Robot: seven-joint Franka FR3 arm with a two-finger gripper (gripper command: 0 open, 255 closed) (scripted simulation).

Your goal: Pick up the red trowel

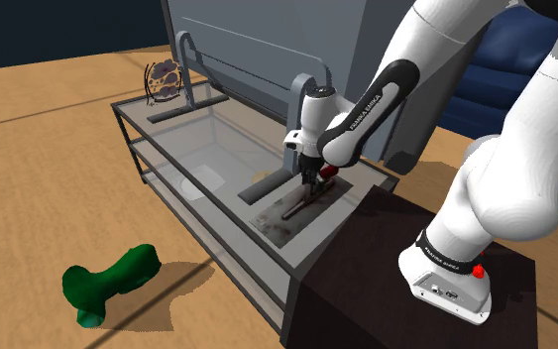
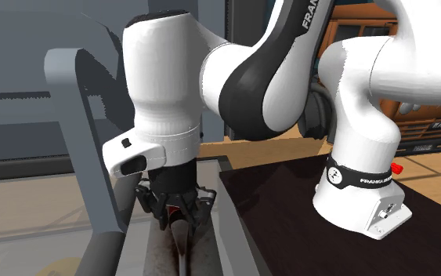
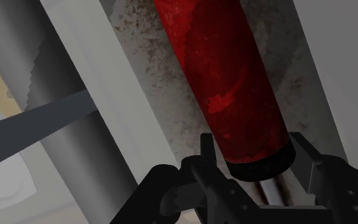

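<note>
The hand (image 3: pixel 254 160) sits astride the one red trowel (image 3: pixel 228 83); I cannot tell whether it pinches.

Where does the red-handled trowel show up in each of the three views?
Shoulder view: the red-handled trowel lies centre, on a stained grey tray, under the black gripper.
Second exterior view: bottom edge, left of centre, below the gripper.
Wrist view: its handle stretches ahead of the gripper.
Shared landmark: the gripper.

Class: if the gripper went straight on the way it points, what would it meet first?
The handle of the red trowel, lying directly ahead of the gripper on the stained grey tray. It looks very close already, though the exact gap is unclear.
</note>
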